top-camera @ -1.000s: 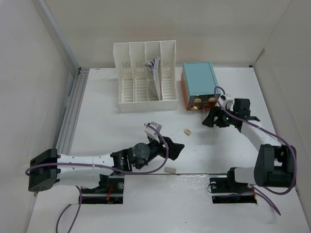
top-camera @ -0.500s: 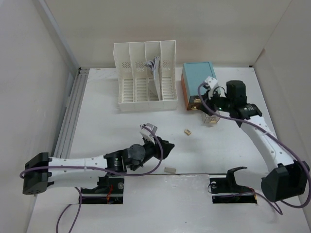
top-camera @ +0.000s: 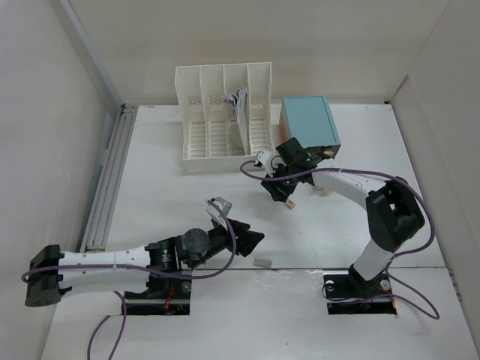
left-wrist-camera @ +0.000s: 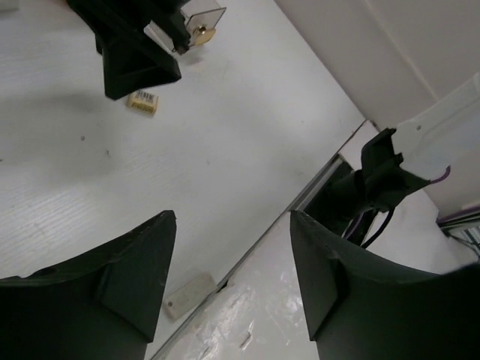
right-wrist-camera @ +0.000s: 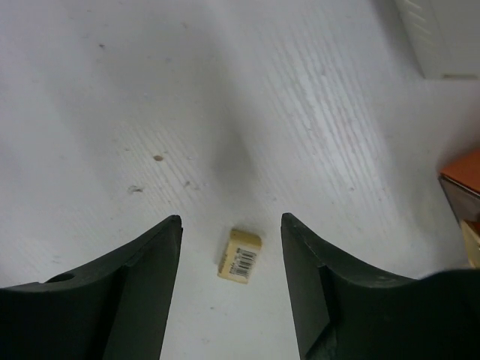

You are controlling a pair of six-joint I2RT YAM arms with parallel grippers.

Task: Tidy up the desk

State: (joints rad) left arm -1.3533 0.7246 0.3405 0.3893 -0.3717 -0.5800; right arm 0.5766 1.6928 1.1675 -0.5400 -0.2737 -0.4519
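The white desk (top-camera: 172,195) holds a small yellow eraser with a barcode (right-wrist-camera: 241,256), lying flat. My right gripper (right-wrist-camera: 231,217) is open and hovers over it, the eraser between the two fingers and touching neither. From above, the right gripper (top-camera: 279,187) is at mid-desk, in front of the rack. My left gripper (top-camera: 251,240) is open and empty near the front edge. A white eraser (top-camera: 262,262) lies just beyond it by the seam and also shows in the left wrist view (left-wrist-camera: 189,296). That view also shows the yellow eraser (left-wrist-camera: 142,101) under the right gripper's fingers (left-wrist-camera: 135,52).
A white slotted file rack (top-camera: 225,120) with papers in one slot stands at the back. A teal-topped orange drawer box (top-camera: 307,124) stands to its right. A small pale piece with a gold knob (left-wrist-camera: 199,22) lies near the right arm. Two cut-outs (top-camera: 154,296) hold the arm bases.
My right gripper has swung left from in front of the teal box to over the yellow eraser. My left gripper has drawn back a little towards the front edge.
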